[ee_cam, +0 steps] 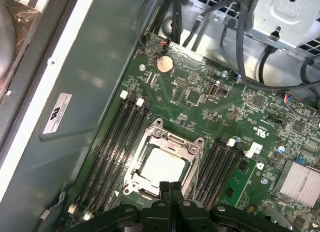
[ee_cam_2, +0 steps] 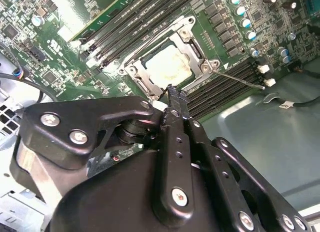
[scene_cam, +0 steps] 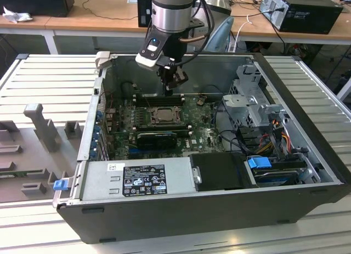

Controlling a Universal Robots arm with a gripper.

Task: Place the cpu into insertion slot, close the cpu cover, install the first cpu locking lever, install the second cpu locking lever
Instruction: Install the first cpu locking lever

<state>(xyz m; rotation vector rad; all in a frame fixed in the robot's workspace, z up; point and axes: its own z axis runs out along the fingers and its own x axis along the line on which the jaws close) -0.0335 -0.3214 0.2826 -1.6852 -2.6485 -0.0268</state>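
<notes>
The cpu (ee_cam: 162,167) lies flat in the insertion slot (scene_cam: 151,118) on the green motherboard, its pale silver top showing through the window of the cpu cover (ee_cam: 194,151). The cover's grey frame is down around the cpu (ee_cam_2: 167,66). A thin wire locking lever (ee_cam_2: 240,79) sticks out sideways from the socket, away from the frame. My gripper (scene_cam: 172,87) hangs just above the socket's far edge. Its black fingertips (ee_cam: 170,188) are pressed together with nothing between them. In the second wrist view the gripper (ee_cam_2: 173,91) points at the socket's rim.
Long black memory slots (ee_cam: 112,142) flank the socket on both sides. A memory module sits in front of it, with a power supply (scene_cam: 137,180) nearer the case front. A drive cage (scene_cam: 255,103) and cables (scene_cam: 230,122) fill the exterior view's right.
</notes>
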